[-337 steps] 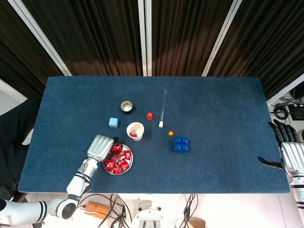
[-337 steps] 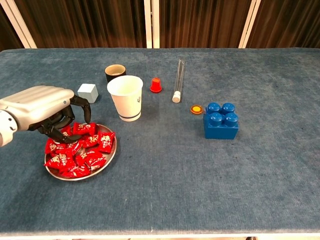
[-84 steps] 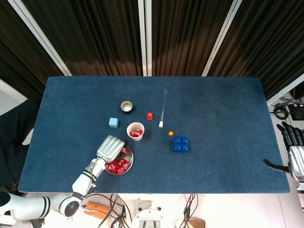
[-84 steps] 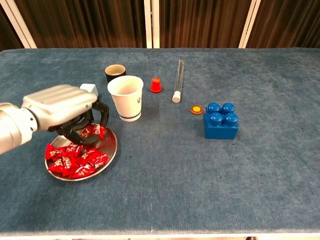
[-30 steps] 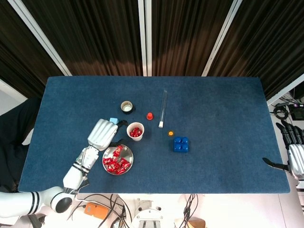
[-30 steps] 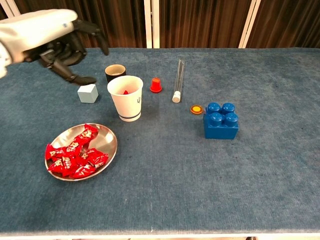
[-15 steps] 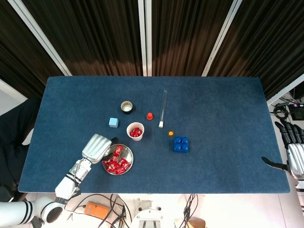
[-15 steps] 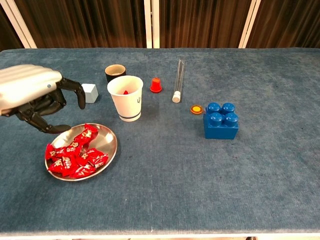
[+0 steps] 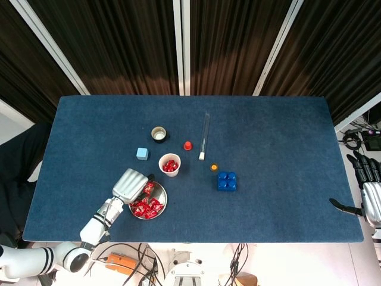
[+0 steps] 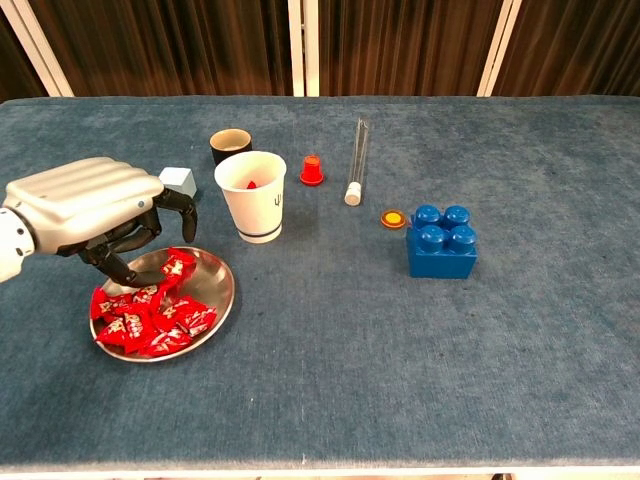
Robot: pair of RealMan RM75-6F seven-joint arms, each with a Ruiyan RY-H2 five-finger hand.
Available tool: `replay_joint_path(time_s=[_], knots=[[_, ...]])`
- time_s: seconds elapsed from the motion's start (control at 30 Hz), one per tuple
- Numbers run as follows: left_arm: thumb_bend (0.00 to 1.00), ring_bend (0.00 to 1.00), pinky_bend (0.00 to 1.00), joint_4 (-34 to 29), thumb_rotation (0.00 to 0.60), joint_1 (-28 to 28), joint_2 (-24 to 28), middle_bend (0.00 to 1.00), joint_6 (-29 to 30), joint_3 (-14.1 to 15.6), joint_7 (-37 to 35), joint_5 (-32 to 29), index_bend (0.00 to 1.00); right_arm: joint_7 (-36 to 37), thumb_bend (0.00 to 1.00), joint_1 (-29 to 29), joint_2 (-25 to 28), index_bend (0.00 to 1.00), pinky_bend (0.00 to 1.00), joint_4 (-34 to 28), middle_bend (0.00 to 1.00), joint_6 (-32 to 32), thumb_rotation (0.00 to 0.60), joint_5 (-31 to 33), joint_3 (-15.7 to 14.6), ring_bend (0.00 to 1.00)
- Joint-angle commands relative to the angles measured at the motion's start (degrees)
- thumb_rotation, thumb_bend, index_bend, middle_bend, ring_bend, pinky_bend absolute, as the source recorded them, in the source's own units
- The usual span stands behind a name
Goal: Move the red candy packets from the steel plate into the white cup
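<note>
Covering most of both views, the blue table (image 10: 560,330) carries all items. Left hand (image 10: 95,215) hangs palm-down over the far-left rim of the steel plate (image 10: 222,290), fingers curled downward with tips apart above the pile, nothing grasped that the chest view shows. Right hand (image 9: 368,190) sits past the table's right edge, fingers spread, released. Blue toy brick (image 10: 441,241) stands right of centre. White cup (image 10: 251,195) stands upright just behind the plate, red packets visible inside from the head view. Red candy packets (image 10: 145,312) lie heaped on the plate, mostly toward its left half. Clear tube (image 10: 355,160) lies flat behind the brick, white cap toward the camera. Black-walled cup (image 10: 230,146) stands just behind the white cup. Pale blue cube (image 10: 179,181) sits beside the left hand's fingers; contact probably none, hard to tell. Red cap (image 10: 312,170) and orange disc (image 10: 394,218) lie near the tube.
</note>
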Motion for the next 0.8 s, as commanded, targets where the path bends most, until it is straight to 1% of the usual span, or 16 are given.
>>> replay_joint_path(time_s=[0.03,0.5,0.8], knots=[[0.19,0.78,0.79,0.69,0.6,-0.12,-0.63,0.85,-0.38,-0.17,1.0,-0.32,0.42,-0.03,0.16,0.04,-0.03,0.0,0.09,-0.03,0.06,-0.12,0.6,0.08,0.01,0.0],[0.18,0.78,0.79,1.74,0.6,-0.24,-1.95,0.85,-2.0,-0.65,3.24,-1.69,0.42,-0.43,0.16,0.27,-0.2,0.0,0.09,-0.06,0.06,-0.67,0.6,0.51,0.09,0.0],[0.18,0.78,0.79,1.56,0.6,-0.12,-1.42,0.85,-2.15,-1.02,4.64,-2.74,0.42,-0.75,0.16,0.32,-0.19,0.0,0.09,-0.22,0.06,-0.91,0.6,0.69,0.06,0.0]])
